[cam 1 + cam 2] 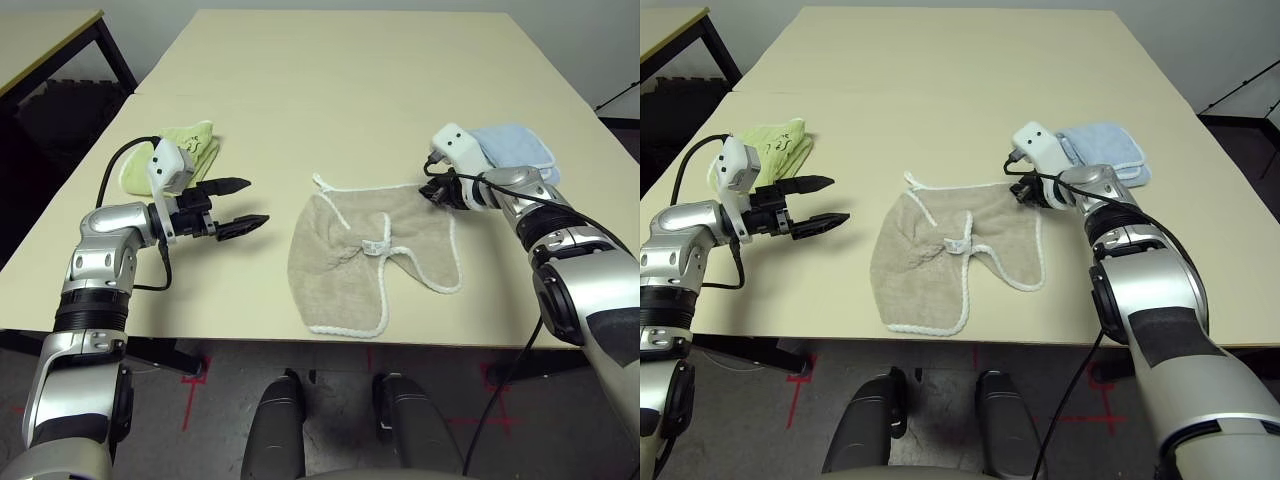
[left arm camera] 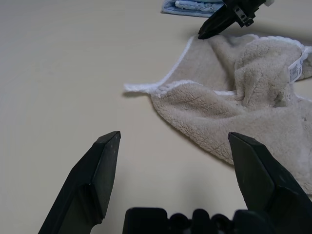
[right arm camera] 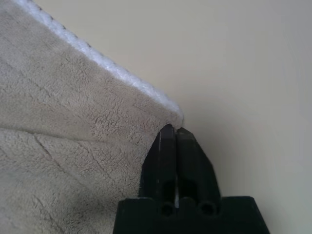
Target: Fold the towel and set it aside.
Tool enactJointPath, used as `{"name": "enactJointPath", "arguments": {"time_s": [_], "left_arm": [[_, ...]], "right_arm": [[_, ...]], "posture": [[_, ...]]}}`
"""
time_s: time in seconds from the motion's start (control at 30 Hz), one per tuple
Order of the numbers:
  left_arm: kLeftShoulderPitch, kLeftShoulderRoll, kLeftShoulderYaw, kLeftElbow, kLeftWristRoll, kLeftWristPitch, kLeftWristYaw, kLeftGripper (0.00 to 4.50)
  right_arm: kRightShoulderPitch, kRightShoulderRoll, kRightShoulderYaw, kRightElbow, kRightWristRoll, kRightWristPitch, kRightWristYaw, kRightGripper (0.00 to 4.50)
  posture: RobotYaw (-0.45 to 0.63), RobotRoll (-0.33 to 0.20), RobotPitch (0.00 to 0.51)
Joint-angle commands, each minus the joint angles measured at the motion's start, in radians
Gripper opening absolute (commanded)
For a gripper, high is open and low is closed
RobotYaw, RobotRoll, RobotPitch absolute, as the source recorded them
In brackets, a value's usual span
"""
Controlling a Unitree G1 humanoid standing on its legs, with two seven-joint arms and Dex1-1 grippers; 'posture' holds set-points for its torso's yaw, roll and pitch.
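Beige towel (image 1: 375,255) lies crumpled, partly folded over itself, at near edge of table (image 1: 330,90), white corded edging and small white tag on top. Right gripper (image 3: 175,131) at towel's far right corner, fingers pressed together; corner appears pinched between them, though cloth inside grip is hard to make out. Left gripper (image 1: 245,204) hovers over bare table left of towel, fingers spread wide, holding nothing. Green towel (image 1: 190,150) behind left gripper, blue towel (image 1: 520,150) behind right.
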Motion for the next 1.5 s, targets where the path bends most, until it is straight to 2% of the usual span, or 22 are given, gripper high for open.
{"name": "enactJointPath", "arguments": {"time_s": [0.03, 0.13, 0.3, 0.57, 0.83, 1.07, 1.37, 1.5], "left_arm": [[-0.004, 0.003, -0.014, 0.004, 0.000, 0.000, -0.008, 4.50], [-0.007, 0.002, -0.012, 0.003, -0.002, 0.004, -0.006, 4.50], [-0.006, -0.011, -0.009, 0.003, -0.007, 0.007, 0.007, 4.50], [-0.011, -0.045, -0.008, 0.014, -0.008, 0.009, 0.031, 4.50], [-0.040, -0.079, -0.003, 0.030, -0.015, 0.016, 0.055, 4.50], [-0.075, -0.108, 0.000, 0.055, -0.016, 0.017, 0.071, 4.50], [-0.122, -0.133, -0.001, 0.093, -0.014, 0.007, 0.077, 4.50], [-0.139, -0.143, 0.010, 0.090, -0.025, 0.018, 0.089, 4.50]], "right_arm": [[0.010, -0.023, -0.015, 0.003, 0.013, 0.013, 0.020, 0.03], [0.006, -0.035, -0.051, -0.010, 0.048, 0.013, 0.027, 0.03], [0.004, -0.023, -0.192, -0.085, 0.206, -0.086, 0.108, 0.03], [-0.006, 0.029, -0.318, -0.239, 0.389, -0.151, 0.187, 0.03], [-0.084, 0.069, -0.334, -0.377, 0.506, -0.115, 0.258, 0.03], [-0.210, 0.099, -0.370, -0.420, 0.588, -0.117, 0.203, 0.03], [-0.372, 0.107, -0.409, -0.391, 0.629, -0.168, 0.154, 0.03], [-0.357, 0.121, -0.395, -0.400, 0.626, -0.163, 0.161, 0.03]], "posture": [[0.02, 0.000, 0.171], [0.02, 0.000, 0.171], [0.00, 0.000, 0.159], [-0.02, 0.000, 0.148], [-0.02, 0.000, 0.137], [-0.01, 0.000, 0.134], [-0.02, 0.000, 0.128], [-0.02, 0.000, 0.130]]}}
